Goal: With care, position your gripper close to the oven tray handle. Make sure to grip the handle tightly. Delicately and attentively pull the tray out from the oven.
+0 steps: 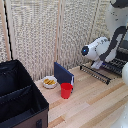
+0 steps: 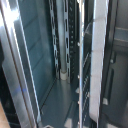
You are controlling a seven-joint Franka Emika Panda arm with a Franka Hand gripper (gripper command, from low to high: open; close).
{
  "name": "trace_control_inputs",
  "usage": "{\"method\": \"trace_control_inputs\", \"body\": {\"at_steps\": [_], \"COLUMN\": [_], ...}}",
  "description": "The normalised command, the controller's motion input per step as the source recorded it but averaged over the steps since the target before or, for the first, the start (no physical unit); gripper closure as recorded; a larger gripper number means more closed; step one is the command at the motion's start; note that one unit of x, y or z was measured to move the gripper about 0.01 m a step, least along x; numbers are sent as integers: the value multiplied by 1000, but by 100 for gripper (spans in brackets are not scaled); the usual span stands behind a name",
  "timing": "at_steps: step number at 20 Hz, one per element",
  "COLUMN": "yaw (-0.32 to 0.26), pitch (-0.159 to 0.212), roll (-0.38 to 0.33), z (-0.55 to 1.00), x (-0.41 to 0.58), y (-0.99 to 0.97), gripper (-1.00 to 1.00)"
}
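In the exterior view the tray, a dark wire rack, sticks out over the table at the right. The oven tray handle is the thin dark bar along its front edge. Only a dark sliver of the oven shows at the right edge, behind the bulky white arm. The gripper hangs as a small white block just over the rack, right behind the handle; its fingers are hidden. The blurred wrist view shows the oven's grey inner wall and thin rack bars, but no fingers that I can make out.
A big black fabric crate fills the exterior view's left front. On the wooden table stand a red cup, an upright dark-blue panel and a white bowl of yellow food. A bamboo screen closes the back.
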Motion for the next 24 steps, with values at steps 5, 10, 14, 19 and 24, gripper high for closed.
{"method": "trace_control_inputs", "body": {"at_steps": [5,10,14,19,24], "yaw": [0,5,13,77,153], "pitch": [30,21,32,82,150], "roll": [51,16,14,-9,-72], "z": [115,111,125,180,182], "x": [68,13,7,34,63], "y": [-338,-220,-210,-58,182], "gripper": [100,100,100,100,100]}}
